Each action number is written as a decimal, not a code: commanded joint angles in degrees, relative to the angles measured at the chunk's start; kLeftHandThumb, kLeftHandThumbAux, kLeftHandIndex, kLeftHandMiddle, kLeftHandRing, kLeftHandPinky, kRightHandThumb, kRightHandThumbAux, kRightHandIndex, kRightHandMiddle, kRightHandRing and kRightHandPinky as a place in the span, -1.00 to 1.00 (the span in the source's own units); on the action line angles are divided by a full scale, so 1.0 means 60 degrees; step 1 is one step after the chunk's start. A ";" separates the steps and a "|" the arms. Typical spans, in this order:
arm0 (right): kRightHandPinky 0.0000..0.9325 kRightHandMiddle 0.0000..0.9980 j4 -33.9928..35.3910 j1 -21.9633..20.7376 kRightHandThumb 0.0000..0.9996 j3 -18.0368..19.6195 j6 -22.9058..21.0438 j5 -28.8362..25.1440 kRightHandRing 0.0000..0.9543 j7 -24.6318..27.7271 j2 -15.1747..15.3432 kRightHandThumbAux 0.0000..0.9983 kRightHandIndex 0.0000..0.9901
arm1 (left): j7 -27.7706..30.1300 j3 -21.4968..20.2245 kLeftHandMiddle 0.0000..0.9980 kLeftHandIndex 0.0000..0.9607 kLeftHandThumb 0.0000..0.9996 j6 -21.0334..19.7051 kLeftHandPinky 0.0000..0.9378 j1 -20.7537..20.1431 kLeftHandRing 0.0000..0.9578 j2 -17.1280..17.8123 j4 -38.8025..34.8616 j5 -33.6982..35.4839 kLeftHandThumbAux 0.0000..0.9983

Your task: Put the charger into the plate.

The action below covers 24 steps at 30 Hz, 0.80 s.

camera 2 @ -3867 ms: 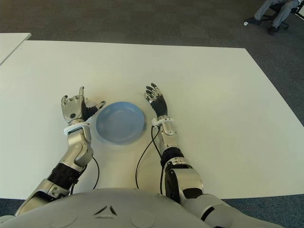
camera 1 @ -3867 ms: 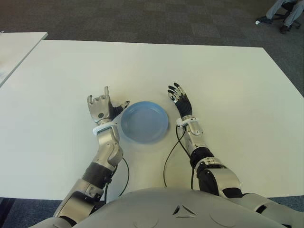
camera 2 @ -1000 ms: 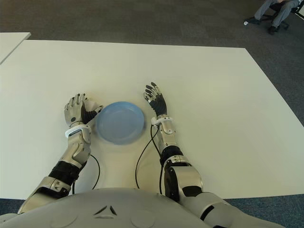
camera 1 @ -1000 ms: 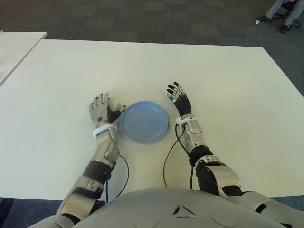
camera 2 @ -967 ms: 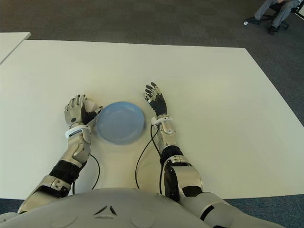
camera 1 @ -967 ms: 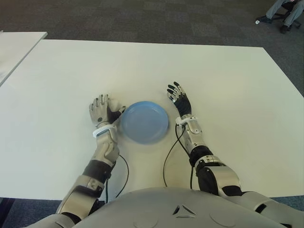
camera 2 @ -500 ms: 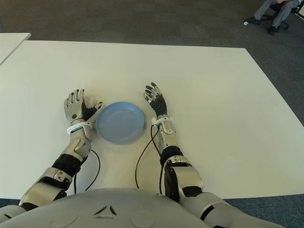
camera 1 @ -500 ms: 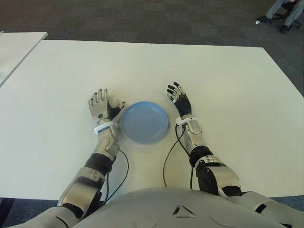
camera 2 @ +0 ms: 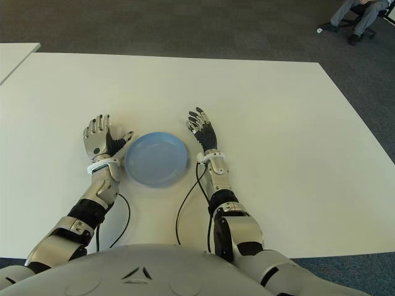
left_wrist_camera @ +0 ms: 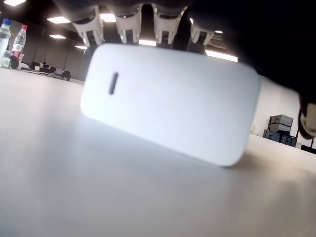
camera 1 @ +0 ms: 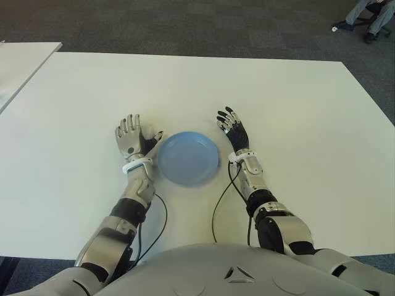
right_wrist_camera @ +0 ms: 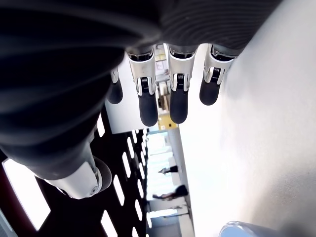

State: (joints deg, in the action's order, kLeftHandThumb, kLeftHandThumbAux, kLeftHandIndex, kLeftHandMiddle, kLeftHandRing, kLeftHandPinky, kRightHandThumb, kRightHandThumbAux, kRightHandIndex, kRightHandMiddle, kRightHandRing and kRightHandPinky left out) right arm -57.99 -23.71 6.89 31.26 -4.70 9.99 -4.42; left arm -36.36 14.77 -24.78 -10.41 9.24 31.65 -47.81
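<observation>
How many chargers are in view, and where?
1. The white charger sits on the table under the left hand, left of the blue plate; the right hand shows right of it. The left wrist view shows it best.

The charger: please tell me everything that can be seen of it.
The charger shows best in the left wrist view: a white, smooth, plastic-looking block with rounded corners and one small dark slot. It sits tilted, its lower edge on the white table, under the fingers of the left hand. The eye views show only part of it.
</observation>
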 commanded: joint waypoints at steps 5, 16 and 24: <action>-0.75 -0.59 -0.0300 0.0298 -0.86 0.0121 -0.0230 -0.0102 -0.67 0.0009 0.0039 0.46 -0.84 | 0.0044 0.0152 -1.00 -1.00 -0.63 -0.0170 -0.96 0.0359 -1.00 -0.0094 0.0334 0.0216 -0.38; -0.74 -0.59 -0.0286 0.0305 -0.86 0.0179 -0.0211 -0.0100 -0.66 0.0052 0.0036 0.45 -0.83 | -0.0152 0.0000 -1.00 -1.00 -0.66 -0.0208 -0.93 0.0390 -1.00 -0.0210 0.0410 0.0411 -0.38; -0.74 -0.59 -0.0307 0.0305 -0.85 0.0204 -0.0135 -0.0105 -0.66 0.0118 0.0033 0.46 -0.83 | -0.0330 -0.0284 -1.00 -1.00 -0.65 -0.0704 -0.91 0.0404 -1.00 -0.0565 0.0471 0.0716 -0.35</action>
State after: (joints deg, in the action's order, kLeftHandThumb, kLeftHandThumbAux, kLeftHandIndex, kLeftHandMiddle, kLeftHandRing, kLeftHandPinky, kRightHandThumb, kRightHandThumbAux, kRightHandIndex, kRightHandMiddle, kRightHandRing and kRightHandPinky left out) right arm -58.06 -23.71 7.74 31.57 -4.71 10.68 -4.44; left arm -38.01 13.72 -27.03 -10.42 7.58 31.65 -45.79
